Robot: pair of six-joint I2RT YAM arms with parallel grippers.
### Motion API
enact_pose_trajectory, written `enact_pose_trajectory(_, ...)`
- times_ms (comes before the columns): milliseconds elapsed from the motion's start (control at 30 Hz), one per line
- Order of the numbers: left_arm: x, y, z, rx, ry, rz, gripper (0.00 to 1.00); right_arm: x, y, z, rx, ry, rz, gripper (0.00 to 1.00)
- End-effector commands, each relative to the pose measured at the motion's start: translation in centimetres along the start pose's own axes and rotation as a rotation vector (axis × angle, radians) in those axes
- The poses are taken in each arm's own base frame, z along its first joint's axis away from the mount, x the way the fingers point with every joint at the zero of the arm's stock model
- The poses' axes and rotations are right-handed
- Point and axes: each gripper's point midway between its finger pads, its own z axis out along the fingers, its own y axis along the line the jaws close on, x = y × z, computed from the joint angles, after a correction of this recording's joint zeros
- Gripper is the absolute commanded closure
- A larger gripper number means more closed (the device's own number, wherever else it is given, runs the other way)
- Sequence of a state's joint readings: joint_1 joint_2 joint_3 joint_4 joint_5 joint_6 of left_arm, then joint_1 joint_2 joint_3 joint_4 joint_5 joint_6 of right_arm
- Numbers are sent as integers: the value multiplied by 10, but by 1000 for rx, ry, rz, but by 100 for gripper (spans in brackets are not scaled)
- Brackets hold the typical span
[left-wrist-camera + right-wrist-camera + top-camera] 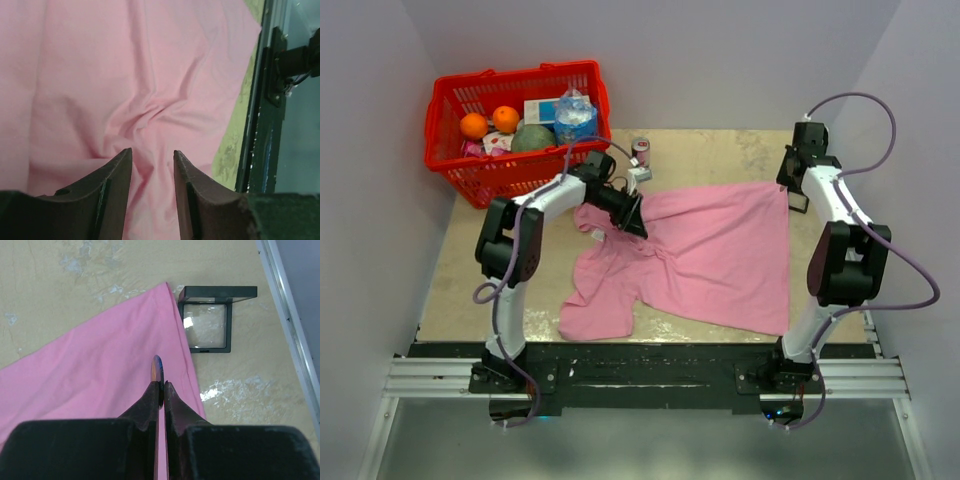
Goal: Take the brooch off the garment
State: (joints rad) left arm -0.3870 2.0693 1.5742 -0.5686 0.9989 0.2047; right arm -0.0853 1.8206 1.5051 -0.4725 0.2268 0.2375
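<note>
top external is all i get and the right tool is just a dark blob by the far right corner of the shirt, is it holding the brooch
observer: yes. In the right wrist view the right tool is shut on the brooch, a thin disc seen edge-on between its tips, over the edge of the pink garment.
operator: anything close by that i could bump
observer: a flat black frame box with a clear face lies on the table right beside the garment's corner, just ahead of the tool.
</note>
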Motion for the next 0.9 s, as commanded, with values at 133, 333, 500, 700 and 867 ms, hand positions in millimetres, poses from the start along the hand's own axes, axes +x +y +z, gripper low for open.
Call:
enact_pose_trajectory(133, 60, 37, 11, -125, 190, -23, 59, -38, 3, -5, -69, -113, -56, 100)
enact_pose_trajectory(333, 111, 55, -11, -225, 314, -86, 60, -45, -5, 9, -1, -103, -50, 100)
enact_pose_trajectory(500, 152, 65, -45, -318, 380, -119, 61, -43, 30, -4, -211, -89, -66, 100)
enact_pose_trajectory(700, 128, 49, -95, -391, 366, 54, 60, -23, 72, -49, -513, -37, -62, 100)
enact_pose_trajectory(867, -29, 19, -93, -340, 64, 293, 50, -21, 99, -124, -743, -88, -98, 99)
